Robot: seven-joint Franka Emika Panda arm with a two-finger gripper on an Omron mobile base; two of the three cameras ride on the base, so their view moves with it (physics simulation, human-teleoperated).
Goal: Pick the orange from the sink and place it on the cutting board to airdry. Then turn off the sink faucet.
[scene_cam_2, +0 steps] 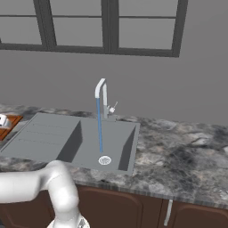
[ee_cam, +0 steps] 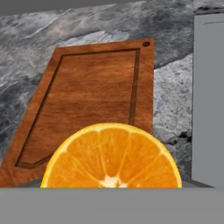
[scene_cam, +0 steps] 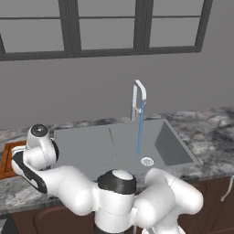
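- Nearest to us in the hand view is the orange [ee_cam: 112, 158], its cut face turned toward the camera and sitting low in the frame. We judge it is carried in the pincer, since it hangs right in front of the hand with the board beyond it.
- The fingertips themselves are hidden behind the fruit and the lower edge of that view, so we cannot tell how far apart they stand or whether they press on it.
- Just past the orange lies the cutting board [ee_cam: 94, 92], flat on the marbled counter [ee_cam: 173, 96], its groove and corner hole plain to see. Our guess is that the hand is poised above it to set the fruit down for drying.
- Beside the board stands the grey edge of the sink [ee_cam: 209, 96], near but apart from it.
- From the left base view the arm reaches out to the left, over the board's corner [scene_cam: 6, 161].
- Farther off, the sink faucet [scene_cam: 138, 98] pours a blue stream [scene_cam: 140, 130] into the basin near the drain [scene_cam: 147, 161], so the tap remains to be shut off.
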